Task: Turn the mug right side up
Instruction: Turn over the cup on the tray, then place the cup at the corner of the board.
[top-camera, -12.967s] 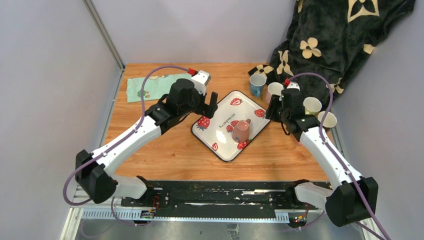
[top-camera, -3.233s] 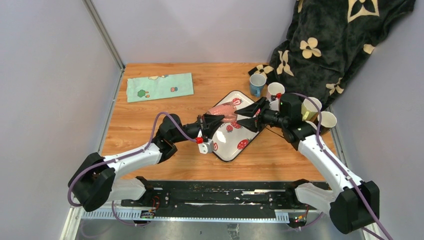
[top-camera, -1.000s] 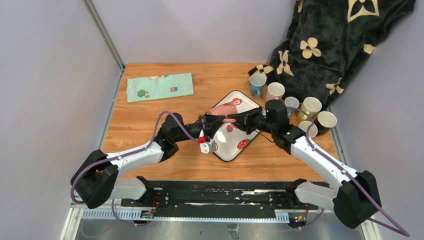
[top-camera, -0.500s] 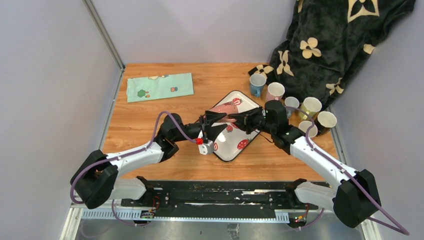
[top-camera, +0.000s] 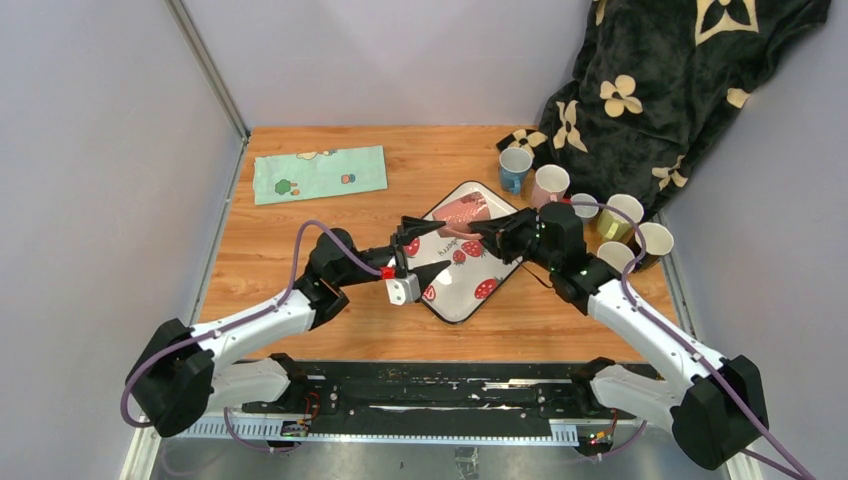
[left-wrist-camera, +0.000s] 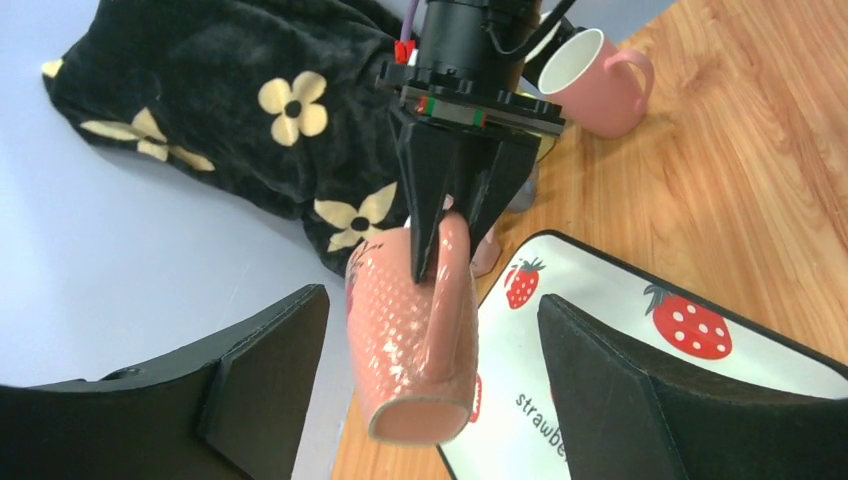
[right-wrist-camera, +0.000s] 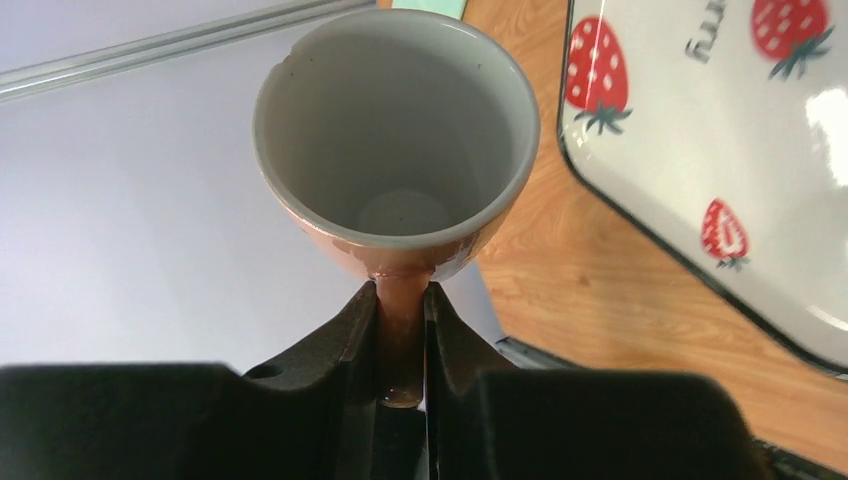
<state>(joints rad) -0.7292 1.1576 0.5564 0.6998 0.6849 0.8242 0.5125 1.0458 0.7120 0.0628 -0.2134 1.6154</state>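
Though pink and dimpled outside, the mug (left-wrist-camera: 410, 330) is pale grey inside.

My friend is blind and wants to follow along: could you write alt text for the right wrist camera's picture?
A pink mug, its pale inside facing the camera, is pinched by its handle in the black right gripper. To the right lies a white tray printed with strawberries on a wooden table.

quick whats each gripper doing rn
left gripper: open, either side of the mug, not touching it
right gripper: shut on the mug's handle
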